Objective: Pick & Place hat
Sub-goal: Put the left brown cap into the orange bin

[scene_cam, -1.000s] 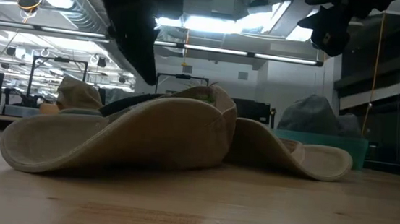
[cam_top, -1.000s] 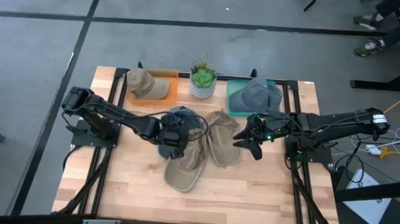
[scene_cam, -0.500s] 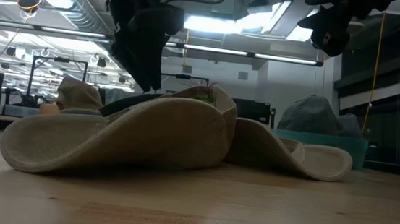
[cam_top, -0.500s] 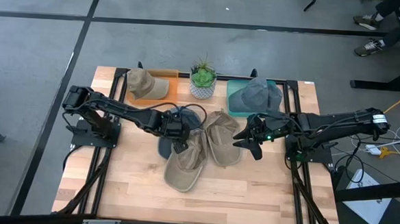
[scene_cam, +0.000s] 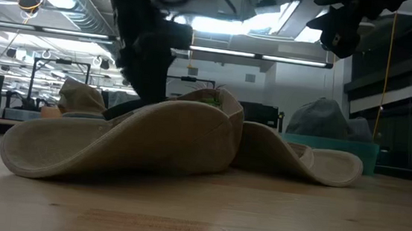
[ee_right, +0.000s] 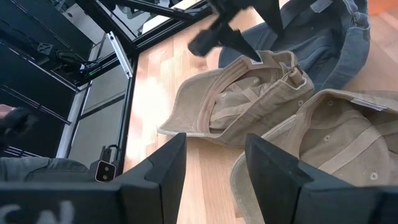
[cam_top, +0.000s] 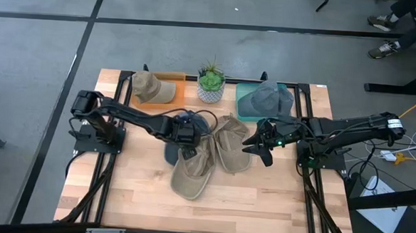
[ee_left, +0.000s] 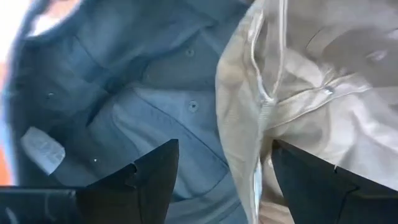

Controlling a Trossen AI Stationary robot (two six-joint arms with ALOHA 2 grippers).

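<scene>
A tan cap (cam_top: 194, 169) lies on the table, its rear edge overlapping a blue-grey cap (cam_top: 170, 154). A second tan cap (cam_top: 229, 145) lies to its right. My left gripper (cam_top: 187, 142) is open and low over the overlap. In the left wrist view (ee_left: 217, 186) its fingers stand on either side of the tan cap's edge (ee_left: 249, 124), with the blue-grey cap (ee_left: 137, 81) beneath. My right gripper (cam_top: 256, 146) hangs open and empty above the table, right of the second tan cap. My left gripper is open, pointing down, with the tan cap's rear edge (ee_left: 258, 106) between its fingers (ee_left: 134, 180). I cannot tell whether the fingers touch either cap.
An orange tray (cam_top: 176, 102) at the far left holds another tan cap (cam_top: 152, 88). A teal tray (cam_top: 243, 104) at the far right holds a grey-blue cap (cam_top: 266, 98). A small potted plant (cam_top: 210, 81) stands between the trays. Bare wood lies along the near edge.
My left gripper has gone down toward the overlapping caps and a little toward the table's right edge. The caps have stayed where they were.
</scene>
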